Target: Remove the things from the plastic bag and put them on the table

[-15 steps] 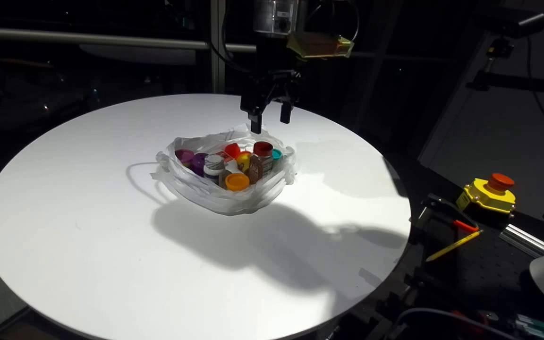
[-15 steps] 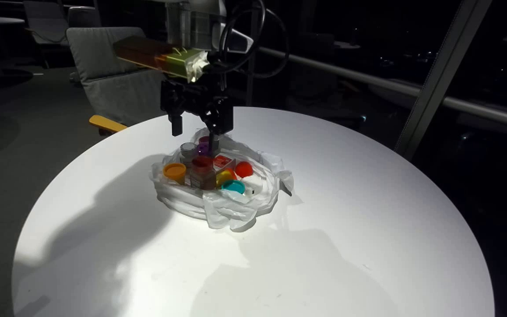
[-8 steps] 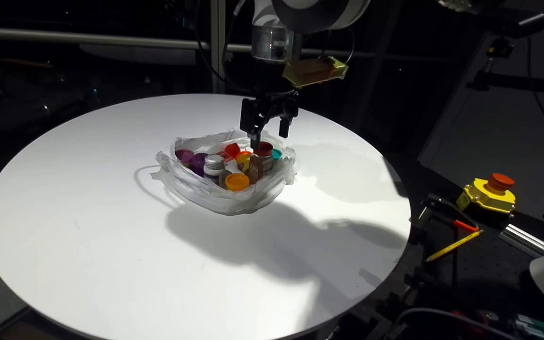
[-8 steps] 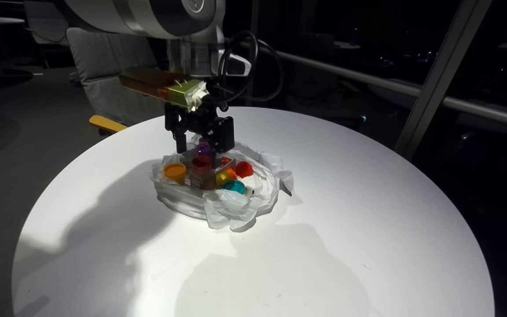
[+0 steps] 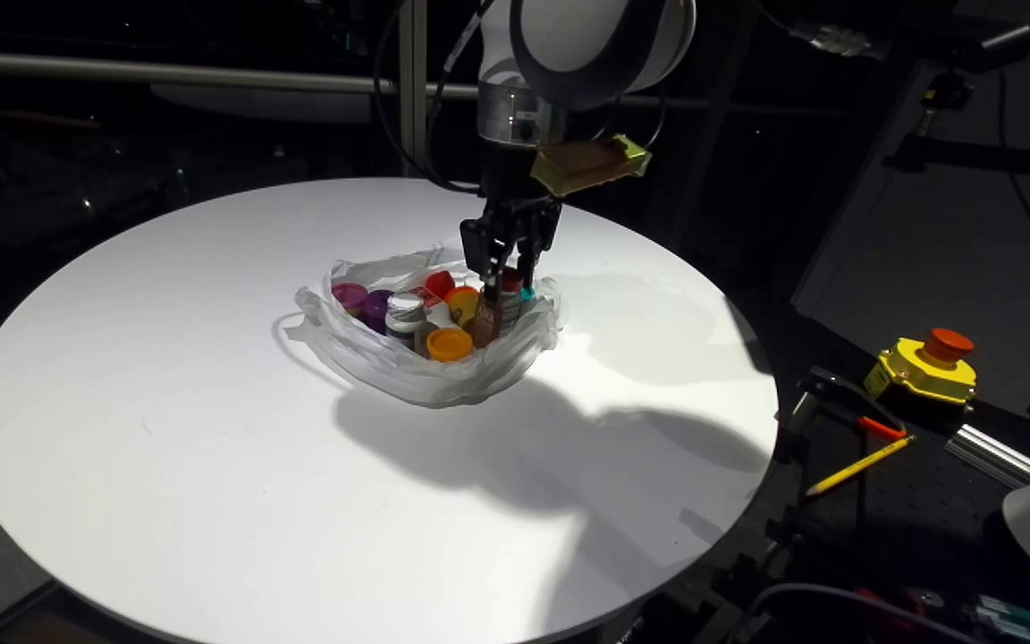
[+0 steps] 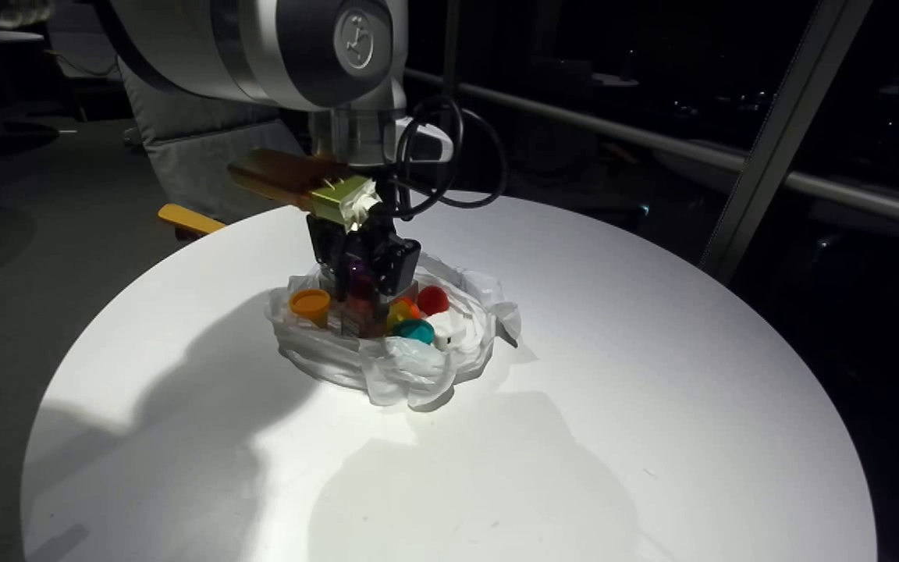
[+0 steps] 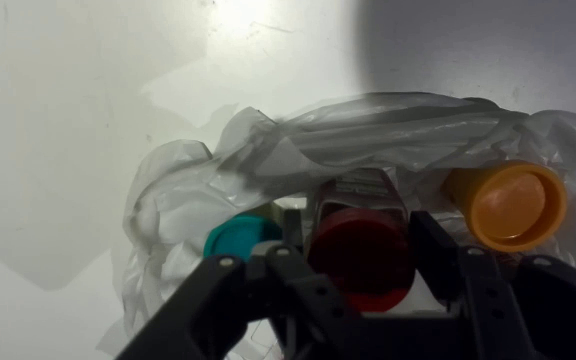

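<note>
The whitish plastic bag [image 5: 426, 386] lies on the round white table [image 5: 211, 501], its mouth spread wide around the things. Inside are an orange tub [image 7: 517, 206], a teal-lidded tub [image 7: 240, 235], a white-capped bottle [image 5: 404, 313], a purple item [image 5: 375, 311], a yellow tub [image 5: 462, 306] and a red round one [image 6: 432, 300]. My gripper [image 7: 358, 225] reaches down into the bag, its fingers on both sides of a red-capped bottle [image 7: 360, 260]. The right finger lies against it; a narrow strip shows beside the left, so contact there is unclear. The gripper hides lower items.
Beside the table, a dark bench carries the yellow-red device [image 5: 924, 371] and a yellow pencil [image 5: 859, 465]. A grey chair [image 6: 192, 156] with a yellow armrest [image 6: 188, 219] stands behind the table edge. The bag's film bunches up close to the fingers.
My gripper has come down from above the bag to the red-capped bottle, and its fingers have drawn closer together around it. Bag and contents look unmoved.
</note>
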